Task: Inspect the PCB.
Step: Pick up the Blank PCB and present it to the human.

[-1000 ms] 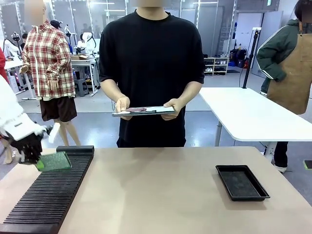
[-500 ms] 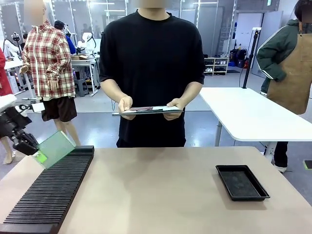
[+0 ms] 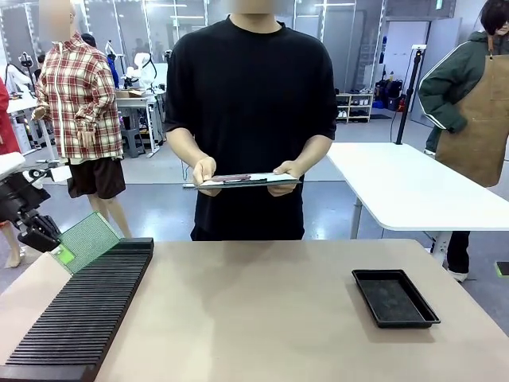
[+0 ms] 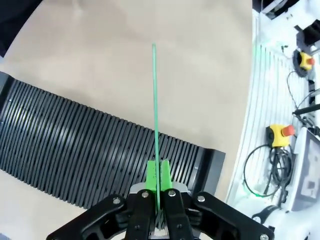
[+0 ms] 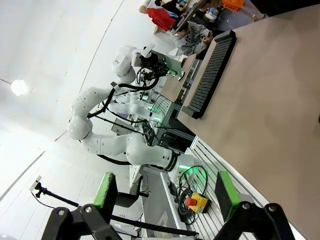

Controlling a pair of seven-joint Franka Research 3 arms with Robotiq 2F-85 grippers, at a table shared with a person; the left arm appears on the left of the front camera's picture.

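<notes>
your left gripper (image 3: 57, 253) is clamped on the lower corner of the pcb (image 3: 89, 239), holding it tilted in the air above the far end of the slotted rack (image 3: 87, 310). present its dotted face squarely to the person (image 3: 250, 119) with the clipboard (image 3: 246, 181), slowly. right gripper (image 5: 165, 194) gapes wide, empty.

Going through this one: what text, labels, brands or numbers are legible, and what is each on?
Nothing here can be read.
PCB: a grid of pale dots, no legible marking.
Clipboard in the person's hands: seen nearly edge-on, any print too blurred to read.
Small green sign near the ceiling: too small to read.
</notes>
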